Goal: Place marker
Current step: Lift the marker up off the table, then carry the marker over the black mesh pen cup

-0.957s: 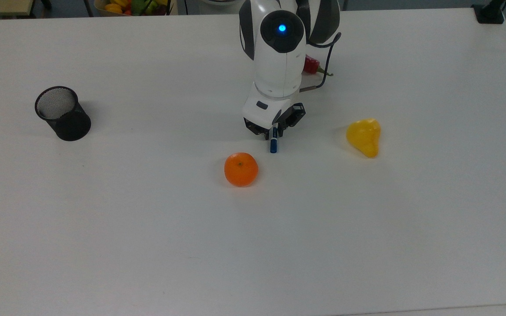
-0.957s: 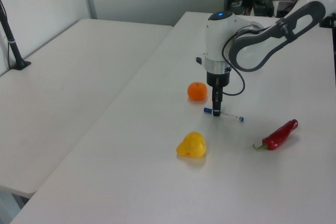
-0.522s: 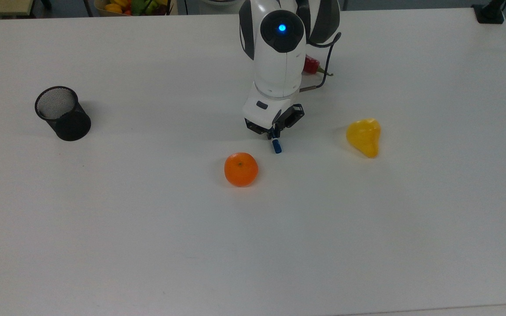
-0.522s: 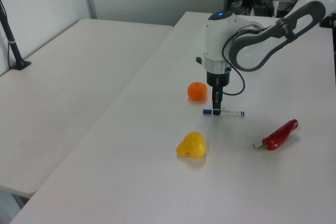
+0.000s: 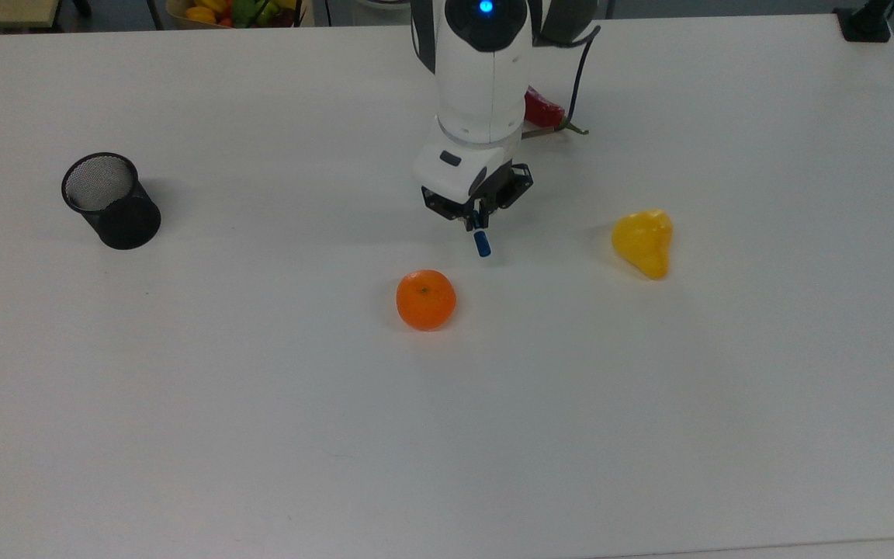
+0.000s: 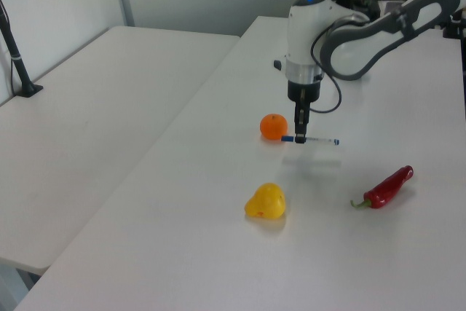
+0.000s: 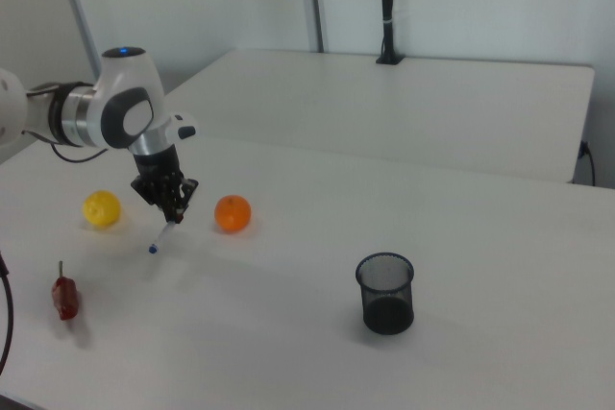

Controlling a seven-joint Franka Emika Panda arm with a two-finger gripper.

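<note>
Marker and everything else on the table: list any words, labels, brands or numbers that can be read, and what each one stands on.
None can be read.
The marker, held by the gripper: any print on its barrel is too small to read.
The orange, yellow pear, red chilli and black mesh cup: no text seen.

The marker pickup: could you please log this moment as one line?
phase: lift | gripper: shut on marker | marker: level, off table | cup: empty
</note>
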